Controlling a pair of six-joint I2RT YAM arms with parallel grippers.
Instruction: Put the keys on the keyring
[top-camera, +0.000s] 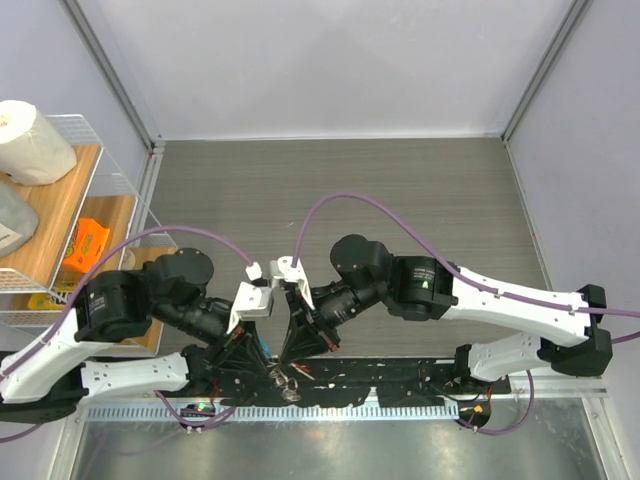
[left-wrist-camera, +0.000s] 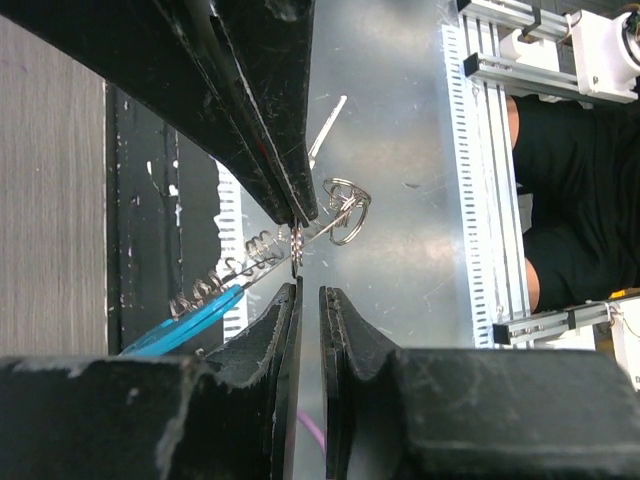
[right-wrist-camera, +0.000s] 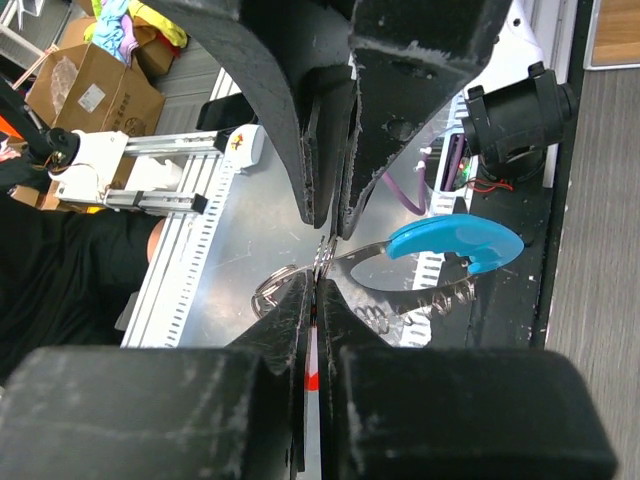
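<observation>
Right gripper (right-wrist-camera: 315, 285): fingers pressed together; a red sliver shows in the seam, most likely the head of the key (right-wrist-camera: 312, 376). The pale blade sticks out beside the fingertips.
Left gripper (left-wrist-camera: 310, 292): fingers a narrow slit apart, tip to tip with the right; nothing plainly between them.
Keyring (right-wrist-camera: 425, 298): silvery chain bunched right at both sets of tips, over the table (left-wrist-camera: 420, 150); blue tag (right-wrist-camera: 455, 243) trails off to one side.
Step in hand: judged as threading the key onto the chain.
Handling: you hold the right pinch firm, bring the left in slowly, and close only on the chain end, clear of the tag.
Risk: the tiny key may twist or drop.
</observation>
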